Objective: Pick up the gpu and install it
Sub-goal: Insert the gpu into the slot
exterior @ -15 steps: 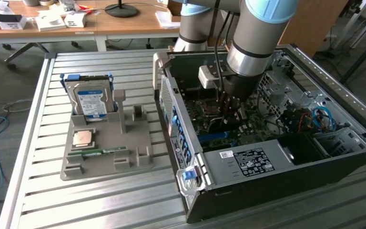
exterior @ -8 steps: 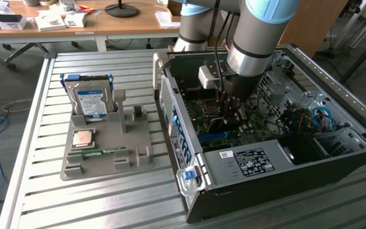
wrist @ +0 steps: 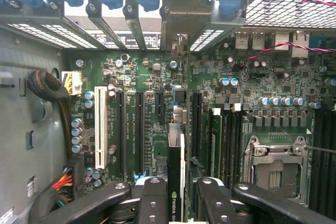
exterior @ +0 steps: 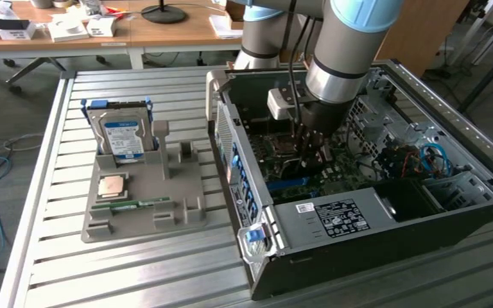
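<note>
Gripper (wrist: pixel 179 184): clenched on the gpu (wrist: pixel 175 150), which it held edge-on over the motherboard (wrist: pixel 152 77), among the long slots. Computer case (exterior: pixel 358 269): walls stood close round the arm. Grey tray (exterior: pixel 126 218) with hard drive (exterior: pixel 122 131): well apart, toward the table (exterior: pixel 144 269) edge at the exterior view's left.

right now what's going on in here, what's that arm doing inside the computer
A Universal Robots arm reaches into the open black computer case. Its end effector is shut on the thin dark graphics card, held edge-on over the green motherboard, close to the long black expansion slots. Whether the card is seated cannot be told. On the grey tray beside the case, the silver hard drive and slim green memory stick sit untouched.
</note>
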Robot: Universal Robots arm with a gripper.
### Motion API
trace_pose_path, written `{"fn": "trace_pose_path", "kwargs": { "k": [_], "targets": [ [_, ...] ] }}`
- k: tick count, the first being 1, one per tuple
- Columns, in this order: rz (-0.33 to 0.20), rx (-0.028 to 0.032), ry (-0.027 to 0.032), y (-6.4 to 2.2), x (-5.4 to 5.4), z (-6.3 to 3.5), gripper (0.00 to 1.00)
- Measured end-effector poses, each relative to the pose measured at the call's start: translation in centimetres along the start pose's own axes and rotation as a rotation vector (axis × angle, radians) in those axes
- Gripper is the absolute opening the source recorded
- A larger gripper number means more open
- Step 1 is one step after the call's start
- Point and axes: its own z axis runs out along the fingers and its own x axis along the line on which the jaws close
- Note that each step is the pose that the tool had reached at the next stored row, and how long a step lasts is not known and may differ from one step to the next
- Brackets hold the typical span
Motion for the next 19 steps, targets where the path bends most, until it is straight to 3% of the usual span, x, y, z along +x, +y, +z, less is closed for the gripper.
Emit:
{"fn": "trace_pose_path", "kwargs": {
  "k": [4,19],
  "targets": [
    [0.007,0.0003,0.0068,0.01,0.0,-0.01,0.26],
    [0.012,0.0005,0.0096,0.02,0.01,0.03,0.26]
  ]
}}
